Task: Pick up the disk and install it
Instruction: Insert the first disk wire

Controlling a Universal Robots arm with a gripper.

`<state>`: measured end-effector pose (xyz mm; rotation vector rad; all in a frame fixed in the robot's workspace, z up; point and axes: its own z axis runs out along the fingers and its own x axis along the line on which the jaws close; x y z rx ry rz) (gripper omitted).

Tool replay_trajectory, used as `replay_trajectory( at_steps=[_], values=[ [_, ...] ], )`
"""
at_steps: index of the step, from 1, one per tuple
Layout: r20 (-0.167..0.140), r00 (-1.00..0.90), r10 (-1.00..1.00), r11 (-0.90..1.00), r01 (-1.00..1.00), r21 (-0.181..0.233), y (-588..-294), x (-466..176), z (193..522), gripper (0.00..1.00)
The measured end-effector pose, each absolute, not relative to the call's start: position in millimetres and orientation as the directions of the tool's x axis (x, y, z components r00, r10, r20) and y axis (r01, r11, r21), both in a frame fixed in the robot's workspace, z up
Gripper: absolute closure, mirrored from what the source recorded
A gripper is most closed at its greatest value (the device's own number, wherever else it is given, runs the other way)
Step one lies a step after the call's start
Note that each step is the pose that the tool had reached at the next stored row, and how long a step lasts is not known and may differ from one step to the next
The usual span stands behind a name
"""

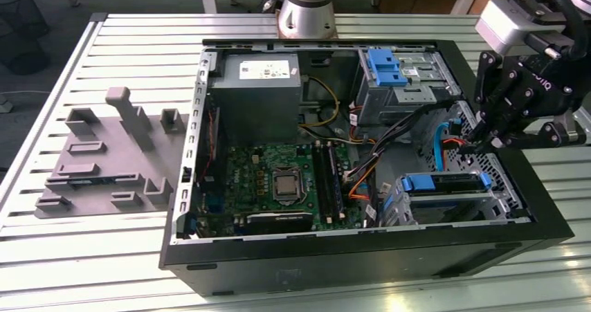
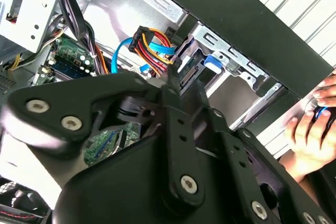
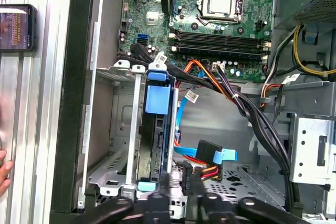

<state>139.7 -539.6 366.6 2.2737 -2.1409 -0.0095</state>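
Slatted table [image 1: 93,243]; gripper [image 1: 486,143] just above case edge [image 1: 544,208].

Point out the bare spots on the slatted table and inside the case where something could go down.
Bare slats of the table run behind the grey fixture and in front of it. Inside the case, only the floor patch between the two drive cages is open, though cables border it. The motherboard side is crowded.
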Motion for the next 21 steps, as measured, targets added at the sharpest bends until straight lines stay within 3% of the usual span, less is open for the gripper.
replay_trajectory(
  at_steps=[2, 16, 18, 20, 21],
  values=[
    [0.008, 0.060, -0.998, -0.060, -0.998, 0.018, -539.5, 139.7, 366.5, 0.63],
    [0.008, 0.060, -0.998, -0.060, -0.998, 0.018, -539.0, 139.7, 366.5, 0.63],
    [0.008, 0.060, -0.998, -0.060, -0.998, 0.018, -538.9, 139.7, 366.6, 0.64],
    [0.008, 0.060, -0.998, -0.060, -0.998, 0.018, -538.8, 139.7, 366.6, 0.77],
    [0.008, 0.060, -0.998, -0.060, -0.998, 0.018, -538.8, 139.7, 366.5, 0.77]
  ],
)
